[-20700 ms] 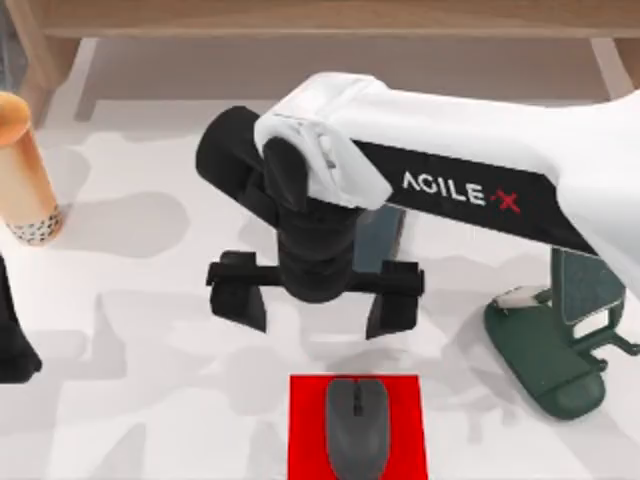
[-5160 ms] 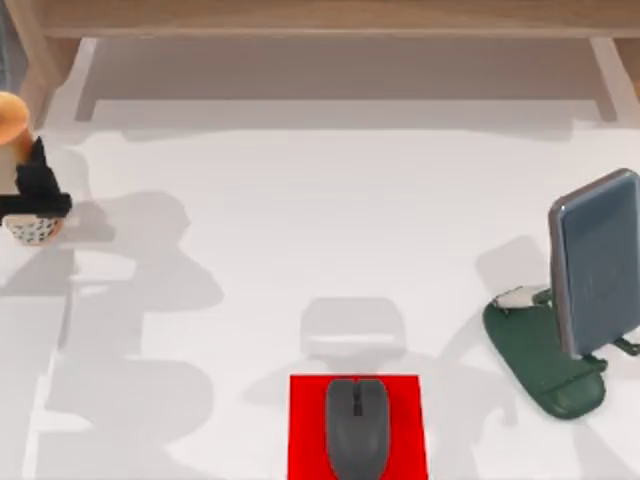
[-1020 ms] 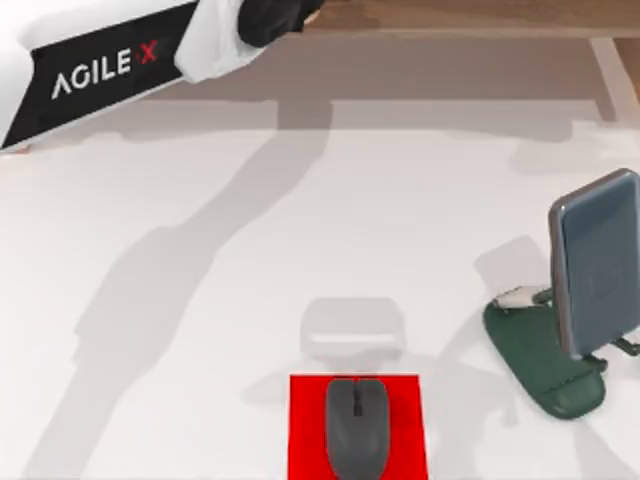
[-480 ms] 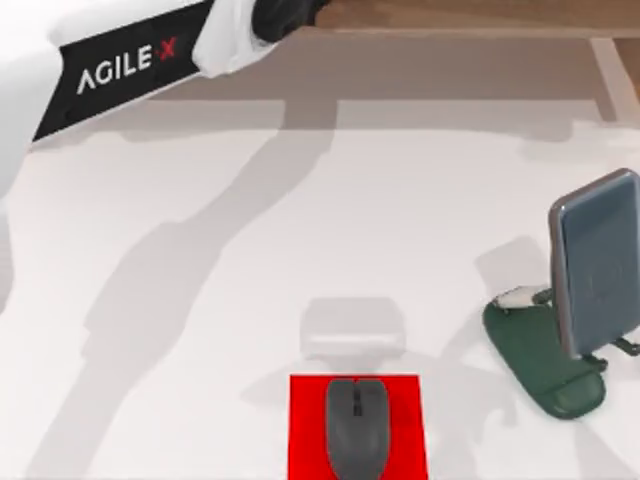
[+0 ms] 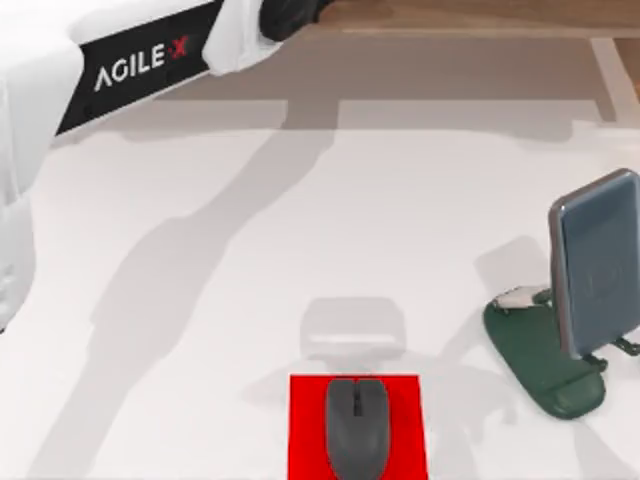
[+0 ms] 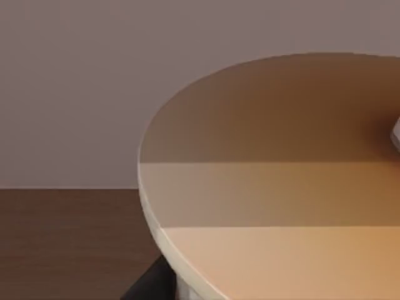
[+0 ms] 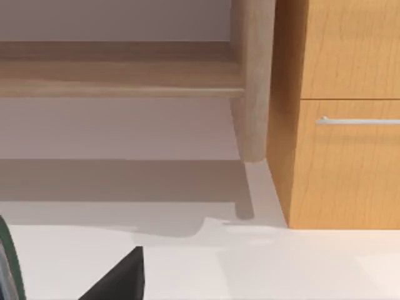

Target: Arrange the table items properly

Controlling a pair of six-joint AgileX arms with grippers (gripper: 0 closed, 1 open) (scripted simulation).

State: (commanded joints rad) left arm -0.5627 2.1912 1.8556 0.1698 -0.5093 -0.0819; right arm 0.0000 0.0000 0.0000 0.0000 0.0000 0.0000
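Cup (image 6: 281, 181) now fills the left wrist view, held close under the left arm (image 5: 140, 60), which has crept further in over the bench's (image 5: 200, 300) far left corner — whether its claw grips I cannot tell. Mouse (image 5: 357, 428) stays on the red mat (image 5: 305, 425), phone (image 5: 597, 265) on its stand (image 5: 540, 360) — only the cup seems left to place.

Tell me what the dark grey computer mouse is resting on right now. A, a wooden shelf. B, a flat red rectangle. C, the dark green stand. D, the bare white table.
B: in the top view the mouse lies on the flat red rectangle at the table's near edge, with red showing on both its sides, well apart from the dark green stand that props the phone at the right.
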